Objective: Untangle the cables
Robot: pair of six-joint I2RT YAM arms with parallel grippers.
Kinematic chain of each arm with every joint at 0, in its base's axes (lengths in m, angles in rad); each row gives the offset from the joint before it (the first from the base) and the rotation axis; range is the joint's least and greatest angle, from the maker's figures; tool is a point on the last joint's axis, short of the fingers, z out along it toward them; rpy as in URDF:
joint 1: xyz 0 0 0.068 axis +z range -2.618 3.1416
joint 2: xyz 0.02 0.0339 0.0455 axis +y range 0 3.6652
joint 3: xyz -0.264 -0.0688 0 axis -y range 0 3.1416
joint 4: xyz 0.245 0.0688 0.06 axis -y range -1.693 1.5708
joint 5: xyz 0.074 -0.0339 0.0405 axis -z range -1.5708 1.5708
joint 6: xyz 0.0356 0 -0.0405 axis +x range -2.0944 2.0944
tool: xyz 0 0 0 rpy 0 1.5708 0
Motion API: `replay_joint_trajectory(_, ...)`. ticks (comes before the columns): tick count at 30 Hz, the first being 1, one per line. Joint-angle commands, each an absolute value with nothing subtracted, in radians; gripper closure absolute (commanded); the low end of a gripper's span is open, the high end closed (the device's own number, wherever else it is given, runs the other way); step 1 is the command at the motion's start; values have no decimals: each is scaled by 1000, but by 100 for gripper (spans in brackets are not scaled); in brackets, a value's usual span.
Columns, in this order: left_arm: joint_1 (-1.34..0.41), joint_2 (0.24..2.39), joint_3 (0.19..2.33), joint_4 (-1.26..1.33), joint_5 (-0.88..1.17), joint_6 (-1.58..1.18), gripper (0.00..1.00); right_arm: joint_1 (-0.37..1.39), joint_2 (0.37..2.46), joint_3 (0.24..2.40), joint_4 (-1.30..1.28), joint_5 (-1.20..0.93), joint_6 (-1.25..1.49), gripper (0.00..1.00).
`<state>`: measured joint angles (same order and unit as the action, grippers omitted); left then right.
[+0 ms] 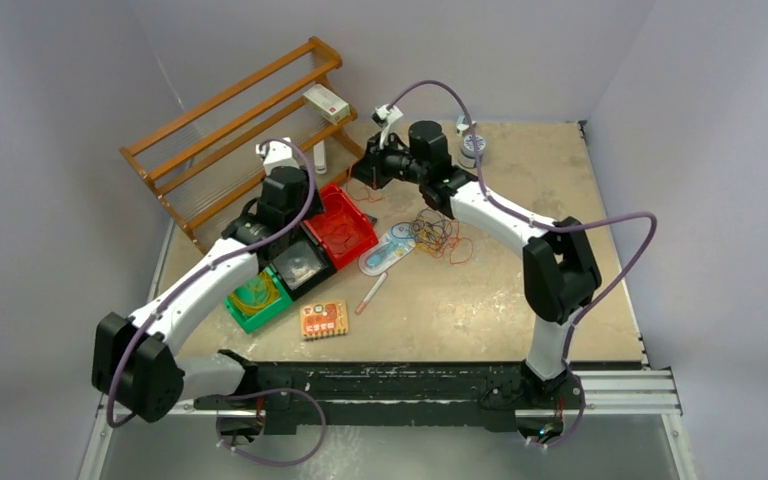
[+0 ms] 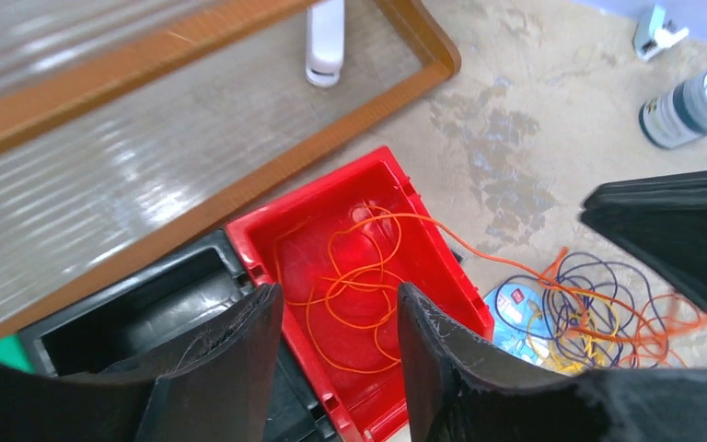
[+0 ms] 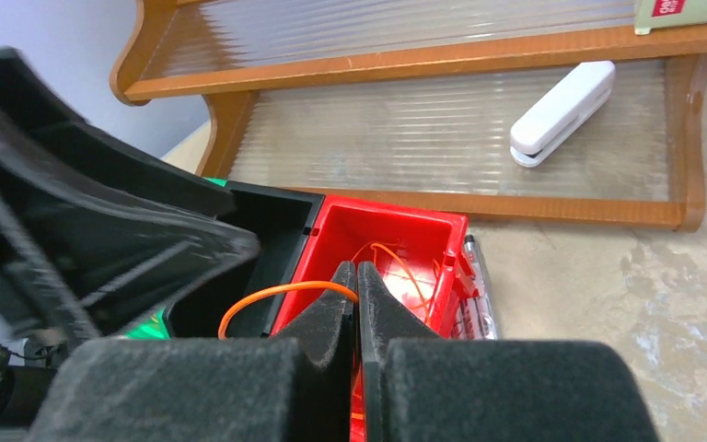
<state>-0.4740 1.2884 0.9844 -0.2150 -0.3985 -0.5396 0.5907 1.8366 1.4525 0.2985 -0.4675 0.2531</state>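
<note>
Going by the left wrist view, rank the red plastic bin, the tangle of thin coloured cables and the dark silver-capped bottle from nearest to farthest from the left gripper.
From the left gripper:
1. red plastic bin: right below, framed between the fingers.
2. tangle of thin coloured cables: on the table, to the right.
3. dark silver-capped bottle: far upper right.

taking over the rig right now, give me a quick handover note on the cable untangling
Left gripper: open, over the red bin, holding nothing.
Right gripper: shut on the orange cable.
Cables: most of the orange cable lies looped in the red bin. One strand runs out to the right gripper, clear of the tangle of dark, orange and yellow cables on the table.
Done: orange cable mostly binned.
Left: lay its trailing strand in the red bin, then separate the rest of the tangle.
</note>
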Motion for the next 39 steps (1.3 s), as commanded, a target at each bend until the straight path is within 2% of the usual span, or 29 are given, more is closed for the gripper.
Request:
replay_joint_trajectory(1, -466, 1181, 983, -244, -516, -503, 51, 620, 1858, 1556, 344, -506, 270, 100)
replay_joint_trajectory(10, -466, 1059, 956, -220, -686, -394, 49, 690, 1948, 1640, 295, -491, 264, 100)
replay_joint_trajectory(34, -465, 1055, 903, -187, -670, -373, 49, 745, 2179, 1735, 169, -275, 163, 100)
replay_joint_trajectory(37, -465, 1056, 905, -187, -669, -372, 49, 758, 2170, 1732, 152, -234, 131, 93)
replay_joint_trajectory(39, -465, 1058, 904, -188, -668, -373, 49, 764, 2152, 1717, 155, -204, 118, 83)
